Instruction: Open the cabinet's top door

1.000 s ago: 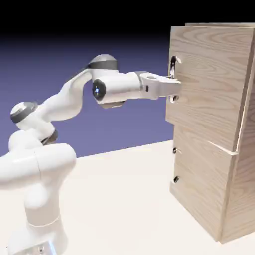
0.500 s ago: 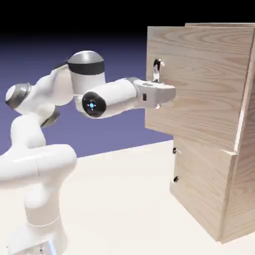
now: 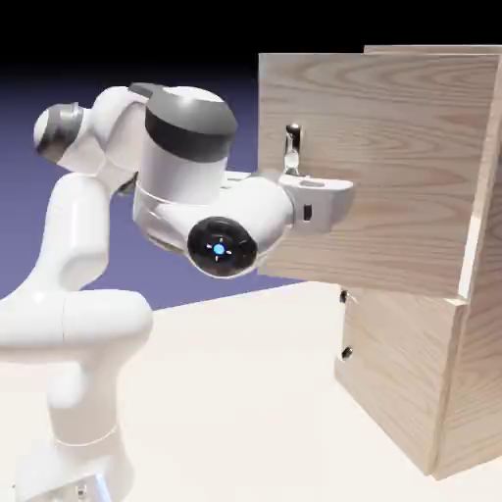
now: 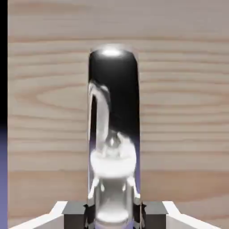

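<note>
The cabinet [image 3: 478, 373] stands at the exterior view's right. Its top door [image 3: 392, 137] is swung out toward the left, its free edge well away from the cabinet front. My gripper [image 3: 294, 178] is shut on the door's thin silver bar handle [image 3: 291, 145] near the bar's lower end. In the hand view the handle [image 4: 114, 112] fills the middle as a shiny upright bar against the wood panel [image 4: 179, 89], pinched between my two grey fingertips [image 4: 74, 214]. My gripper [image 4: 114, 217] sits at the bottom edge of that view.
The lower door [image 3: 392, 377] is shut, with its handle mounts [image 3: 345, 324] on its left edge. My arm's bulky elbow [image 3: 191, 186] sits just left of the open door. The pale table [image 3: 245, 412] stretches between my base [image 3: 78, 431] and the cabinet.
The top door has swung further open to the left with my gripper still on its handle. My arm has folded back, and the elbow now looms large in front.
</note>
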### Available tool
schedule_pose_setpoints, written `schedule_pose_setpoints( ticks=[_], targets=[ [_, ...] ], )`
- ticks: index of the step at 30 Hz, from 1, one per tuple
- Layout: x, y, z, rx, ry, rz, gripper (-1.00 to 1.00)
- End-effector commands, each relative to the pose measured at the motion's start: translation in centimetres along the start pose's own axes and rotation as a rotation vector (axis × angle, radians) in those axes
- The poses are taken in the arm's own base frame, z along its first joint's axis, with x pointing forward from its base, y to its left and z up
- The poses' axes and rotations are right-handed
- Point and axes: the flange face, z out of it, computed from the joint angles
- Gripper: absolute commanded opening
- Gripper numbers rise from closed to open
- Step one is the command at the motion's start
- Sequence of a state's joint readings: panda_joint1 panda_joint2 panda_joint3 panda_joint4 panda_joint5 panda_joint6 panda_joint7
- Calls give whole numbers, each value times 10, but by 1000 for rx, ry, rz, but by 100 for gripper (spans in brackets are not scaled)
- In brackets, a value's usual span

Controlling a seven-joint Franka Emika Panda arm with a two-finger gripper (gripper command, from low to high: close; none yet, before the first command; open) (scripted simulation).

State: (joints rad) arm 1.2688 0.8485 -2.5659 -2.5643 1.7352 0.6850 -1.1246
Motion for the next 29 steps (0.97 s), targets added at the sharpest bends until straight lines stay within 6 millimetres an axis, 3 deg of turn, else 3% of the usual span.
schedule_pose_setpoints(
  ticks=[1,14,28,29],
  targets=[
    [3,3,-6,16,-17,0,-100],
    [42,42,-75,226,-226,0,-100],
    [88,88,-121,416,-417,0,-100],
    [88,88,-121,416,-417,0,100]
  ],
)
